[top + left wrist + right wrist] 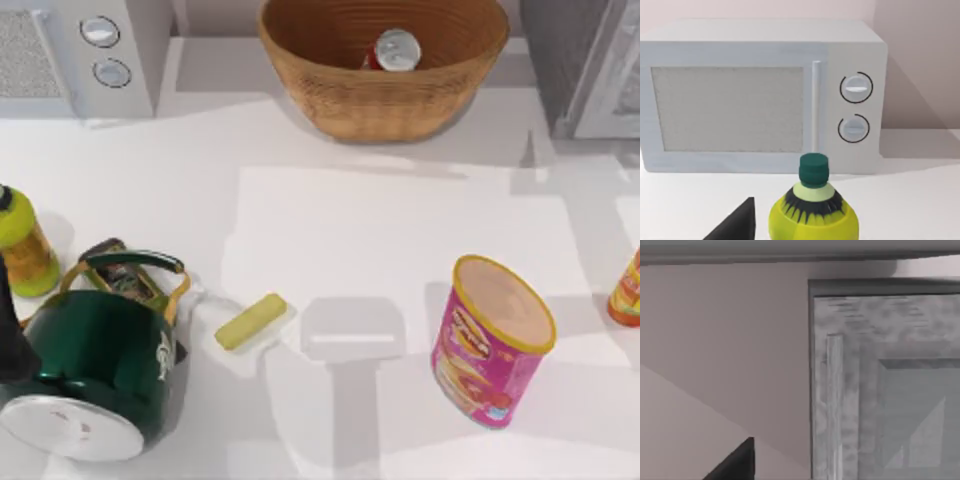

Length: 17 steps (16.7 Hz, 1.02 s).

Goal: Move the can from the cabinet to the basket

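Note:
The small red can [396, 50] with its silver top lies inside the wicker basket [385, 105] at the back middle of the table. The dark grey cabinet [580, 60] stands at the back right, and its pale framed door [885, 380] is close in front of the right wrist camera. My left arm [10, 335] is a dark shape at the table's left edge, beside the kettle. A dark part of my left gripper [735, 227] sits at the edge of the left wrist view, and a dark part of my right gripper [735, 465] shows likewise in the right wrist view.
A white microwave [90, 55] with two knobs stands at the back left. A yellow-green bottle [22, 245], a green kettle [95, 370] and a yellow bar [250, 321] lie front left. A pink canister [492, 340] and an orange bottle [627, 290] stand front right.

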Tool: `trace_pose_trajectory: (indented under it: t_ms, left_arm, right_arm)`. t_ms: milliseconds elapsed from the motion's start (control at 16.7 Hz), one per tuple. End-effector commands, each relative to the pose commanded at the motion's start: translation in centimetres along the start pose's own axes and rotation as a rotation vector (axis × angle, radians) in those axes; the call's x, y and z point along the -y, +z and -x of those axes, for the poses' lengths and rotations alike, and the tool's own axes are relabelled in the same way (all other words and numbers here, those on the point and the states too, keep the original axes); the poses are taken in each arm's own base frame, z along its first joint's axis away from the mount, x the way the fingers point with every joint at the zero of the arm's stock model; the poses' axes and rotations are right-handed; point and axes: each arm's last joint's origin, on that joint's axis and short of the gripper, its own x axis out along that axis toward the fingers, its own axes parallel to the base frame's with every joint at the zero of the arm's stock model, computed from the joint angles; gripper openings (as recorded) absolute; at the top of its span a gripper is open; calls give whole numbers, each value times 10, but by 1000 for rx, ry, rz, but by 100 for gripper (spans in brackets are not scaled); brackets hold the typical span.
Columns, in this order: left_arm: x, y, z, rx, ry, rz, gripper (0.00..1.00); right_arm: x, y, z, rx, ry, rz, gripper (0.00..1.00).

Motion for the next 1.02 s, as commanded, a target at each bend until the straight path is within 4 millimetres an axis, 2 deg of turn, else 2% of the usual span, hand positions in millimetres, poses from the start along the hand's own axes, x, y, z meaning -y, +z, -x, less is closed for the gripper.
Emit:
trace_pose_trajectory:
  t_ms: [120, 240, 420, 600, 720, 840, 1020]
  left_arm:
    - [0, 0, 0, 0, 0, 0, 100]
    - [0, 0, 0, 0, 0, 0, 100]
    - [0, 0, 0, 0, 0, 0, 100]
    - [0, 0, 0, 0, 0, 0, 100]
    - [0, 0, 0, 0, 0, 0, 100]
    - [0, 0, 0, 0, 0, 0, 100]
    - [0, 0, 0, 0, 0, 0, 100]
  right_arm:
    - [15, -18, 45, -11, -1, 9, 100]
    - [25, -44, 82, -31, 0, 16, 100]
    - [34, -92, 121, -73, 4, 21, 100]
    - [38, -136, 141, -118, 9, 24, 100]
    - [40, -157, 147, -143, 9, 25, 100]
    - [41, -169, 150, -155, 5, 24, 100]
    - [41, -171, 151, -156, 3, 23, 100]
